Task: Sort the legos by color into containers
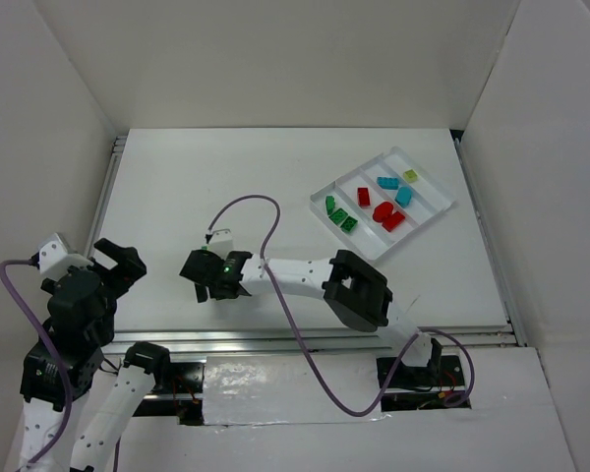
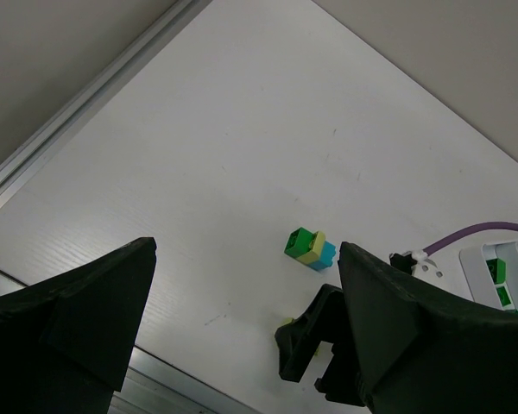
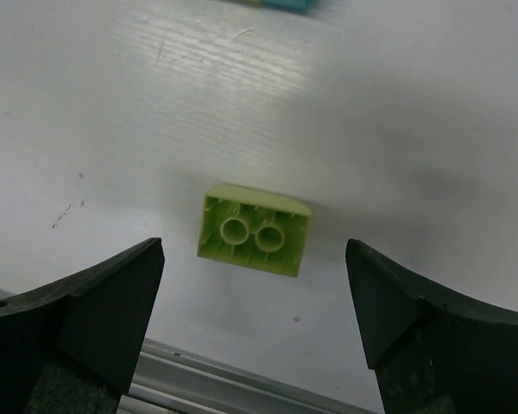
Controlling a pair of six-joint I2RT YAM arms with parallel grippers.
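Right gripper (image 3: 255, 259): fingers wide apart, one on each side of a pale lime-yellow brick (image 3: 255, 228), touching neither side and gripping nothing. The brick lies on the white table (image 1: 197, 187) near its front edge, hollow underside toward the wrist camera, with two round tubes visible inside.

Left gripper (image 2: 246, 248): fingers fully spread and empty, held above the table's near left area.

A small cluster of bricks (image 2: 311, 248), green, lime-yellow and cyan pressed together, sits on the table just beyond the right gripper.

White tray (image 1: 436, 193), far right of the table: three green bricks (image 1: 340, 213) in one compartment, three red (image 1: 382, 210) in the next, then two cyan (image 1: 396, 189) and one lime-yellow (image 1: 411, 176).
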